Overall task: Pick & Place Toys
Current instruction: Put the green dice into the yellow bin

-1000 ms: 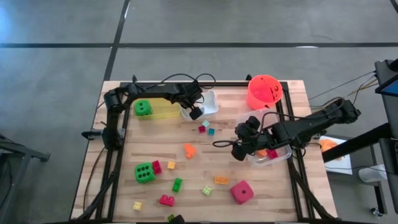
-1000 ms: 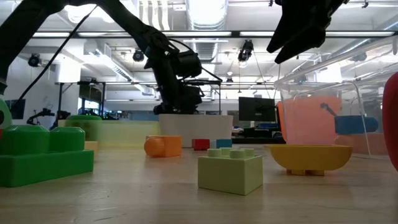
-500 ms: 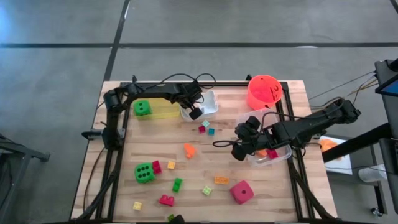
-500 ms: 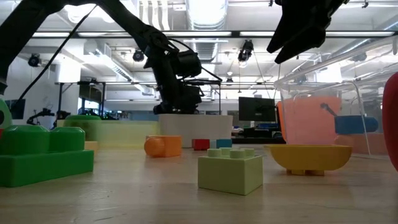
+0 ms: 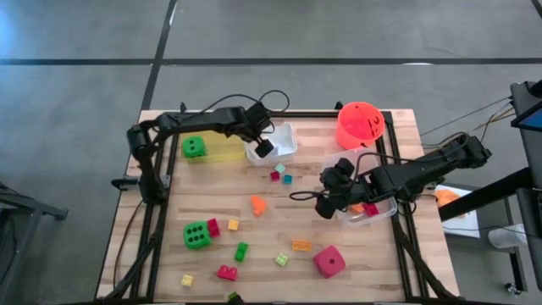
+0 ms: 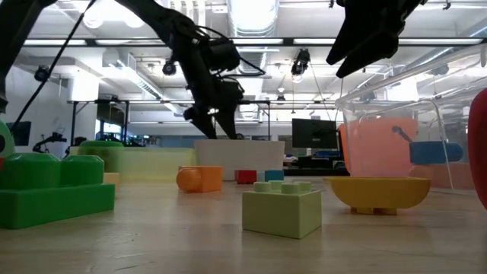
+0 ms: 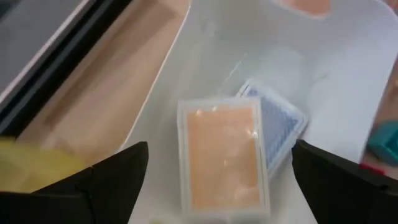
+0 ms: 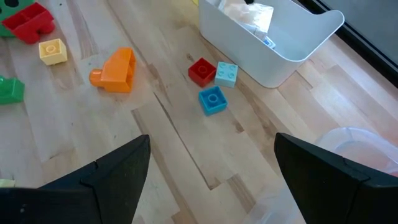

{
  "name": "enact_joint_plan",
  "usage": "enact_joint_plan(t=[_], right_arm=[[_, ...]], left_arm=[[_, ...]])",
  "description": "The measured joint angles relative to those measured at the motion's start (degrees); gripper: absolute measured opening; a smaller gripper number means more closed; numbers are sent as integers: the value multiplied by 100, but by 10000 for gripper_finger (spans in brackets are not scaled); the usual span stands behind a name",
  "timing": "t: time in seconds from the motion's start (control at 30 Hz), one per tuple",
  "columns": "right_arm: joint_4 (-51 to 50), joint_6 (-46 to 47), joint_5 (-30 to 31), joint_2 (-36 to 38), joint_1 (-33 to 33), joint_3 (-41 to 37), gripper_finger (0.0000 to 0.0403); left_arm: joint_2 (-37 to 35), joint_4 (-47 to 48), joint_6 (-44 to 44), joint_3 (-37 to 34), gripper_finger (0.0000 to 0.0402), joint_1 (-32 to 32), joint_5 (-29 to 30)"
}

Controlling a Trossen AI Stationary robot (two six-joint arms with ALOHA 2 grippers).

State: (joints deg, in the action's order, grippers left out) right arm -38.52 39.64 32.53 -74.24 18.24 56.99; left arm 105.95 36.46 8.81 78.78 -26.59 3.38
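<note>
Nearest you on the desk (image 5: 169, 254), along the front edge, sit a yellow brick (image 5: 187, 280), a red brick (image 5: 227, 273) and the pink-red die (image 5: 329, 261). A little farther in are the big green die (image 5: 196, 235), a green brick (image 5: 241, 251) and a pale green brick (image 6: 282, 208). No lettering is readable on any of them. Mid-desk you've got an orange brick (image 8: 117, 70) with open wood all around it, and beyond it a red, pale blue and blue cluster (image 8: 213, 83) just beside the white tray (image 8: 273, 46).

Your right gripper (image 5: 323, 206) hovers above the desk's middle-right, beside the clear tray (image 5: 383, 208), fingers spread wide, holding nothing. Bare wood lies below it.

At the far edge, your left gripper (image 5: 264, 146) hangs over the white tray, jaws apart and empty. Two cards lie flat in that tray, an orange card (image 7: 224, 155) overlapping a blue card (image 7: 281, 124); no print can be made out on either. The second green die (image 5: 195, 147) sits in the yellow tray (image 5: 222, 151), and the orange-red bucket (image 5: 360, 124) stands at the far right corner.
</note>
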Motion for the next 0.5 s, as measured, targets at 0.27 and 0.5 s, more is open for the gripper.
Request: enact_joint_plan(t=[0.27,0.5], right_arm=[[2,-19,2,0,1,0,337],[7,-87,4,0,2,0,337]], left_arm=[[-664,1845,471,-34,381,151,-288],[-1448,2552,1048,-368,381,846,-347]])
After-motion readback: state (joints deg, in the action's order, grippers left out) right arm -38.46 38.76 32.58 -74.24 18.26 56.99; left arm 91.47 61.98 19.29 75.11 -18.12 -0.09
